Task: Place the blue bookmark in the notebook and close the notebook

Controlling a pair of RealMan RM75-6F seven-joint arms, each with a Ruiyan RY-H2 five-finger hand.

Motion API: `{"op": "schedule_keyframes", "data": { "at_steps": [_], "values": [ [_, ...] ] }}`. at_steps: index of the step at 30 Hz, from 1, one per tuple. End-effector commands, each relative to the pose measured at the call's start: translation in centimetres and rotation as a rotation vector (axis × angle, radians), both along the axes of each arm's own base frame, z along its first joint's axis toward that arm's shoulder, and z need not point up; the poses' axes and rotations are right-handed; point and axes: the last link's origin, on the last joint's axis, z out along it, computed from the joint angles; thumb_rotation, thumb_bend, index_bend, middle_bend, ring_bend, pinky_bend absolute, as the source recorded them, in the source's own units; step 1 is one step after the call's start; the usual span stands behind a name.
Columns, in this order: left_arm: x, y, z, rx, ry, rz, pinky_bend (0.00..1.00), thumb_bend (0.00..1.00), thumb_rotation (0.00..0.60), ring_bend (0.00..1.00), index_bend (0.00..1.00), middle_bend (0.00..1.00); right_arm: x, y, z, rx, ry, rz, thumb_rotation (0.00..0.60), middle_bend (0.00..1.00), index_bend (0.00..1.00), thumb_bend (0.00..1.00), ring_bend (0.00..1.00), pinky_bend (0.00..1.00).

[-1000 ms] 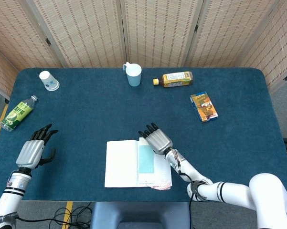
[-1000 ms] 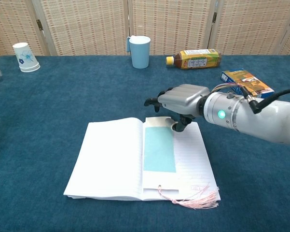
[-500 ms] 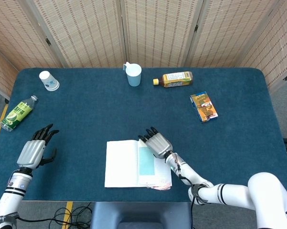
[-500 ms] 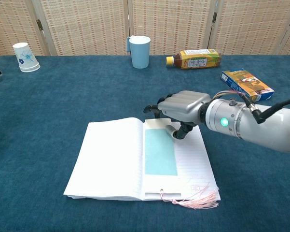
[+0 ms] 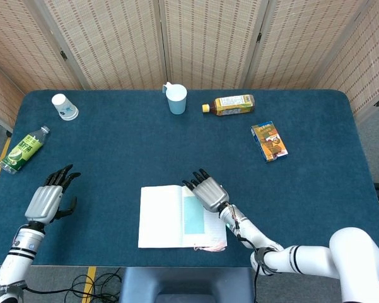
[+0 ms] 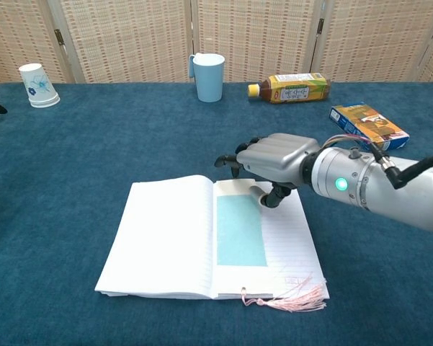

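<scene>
An open white notebook (image 6: 166,241) (image 5: 159,216) lies near the table's front edge. The blue bookmark (image 6: 240,230) (image 5: 193,215) lies flat on its right page beside the spine, and a pink tassel (image 6: 292,295) trails past the lower right corner. My right hand (image 6: 274,160) (image 5: 207,191) hovers palm down over the top of the right page, fingers spread; a fingertip reaches down to the bookmark's top right corner. It holds nothing. My left hand (image 5: 48,198) is open at the table's left front, far from the notebook; only a dark fingertip shows at the chest view's left edge.
A light blue mug (image 5: 176,98) (image 6: 209,76), a lying tea bottle (image 5: 229,105) (image 6: 291,87) and a small snack box (image 5: 269,141) (image 6: 367,125) are at the back and right. A paper cup (image 5: 64,106) (image 6: 37,85) and a green bottle (image 5: 23,149) lie at the left.
My right hand has drawn back slightly toward the robot over the right page. The bookmark has slid down the page a little, and the tassel with it. My left hand barely moved.
</scene>
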Motion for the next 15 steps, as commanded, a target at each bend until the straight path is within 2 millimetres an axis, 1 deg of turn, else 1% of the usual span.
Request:
{"op": "schedule_keyframes", "data": {
  "at_steps": [1,2,4,6,11,13,15],
  "values": [
    [-0.1,0.0,0.1,0.002,0.0,0.002,0.11,0.57,0.6,0.0,0.16,0.0,0.2,0.2,0.6,-0.021,-0.027,0.011,0.6,0.14,0.0,0.45,0.0,0.01],
    [-0.1,0.0,0.1,0.002,0.001,0.002,0.11,0.57,0.6,0.0,0.16,0.0,0.3,0.4,0.9,-0.022,-0.036,0.021,0.6,0.13,0.0,0.4,0.0,0.01],
    [-0.1,0.0,0.2,0.002,0.0,0.002,0.11,0.57,0.6,0.0,0.16,0.0,0.5,0.9,1.5,-0.026,-0.05,0.05,0.6,0.13,0.0,0.34,0.0,0.01],
    [-0.1,0.0,0.2,0.004,0.0,0.001,0.11,0.57,0.6,0.0,0.16,0.0,0.5,1.7,2.3,-0.027,-0.061,0.081,0.6,0.13,0.0,0.29,0.0,0.01],
    [-0.1,-0.1,0.3,0.008,-0.004,0.001,0.11,0.57,0.6,0.0,0.16,0.0,-0.3,3.5,3.7,-0.016,-0.076,0.118,0.6,0.16,0.0,0.28,0.0,0.01],
    [-0.1,-0.1,0.3,0.007,-0.003,-0.001,0.11,0.57,0.6,0.0,0.16,0.0,-0.6,4.2,3.8,-0.006,-0.083,0.134,0.6,0.17,0.0,0.28,0.0,0.01],
    [0.0,-0.2,0.2,0.004,-0.003,-0.002,0.11,0.57,0.6,0.0,0.16,0.0,-1.0,5.4,3.7,0.024,-0.086,0.159,0.6,0.2,0.0,0.28,0.0,0.01]
  ]
}}
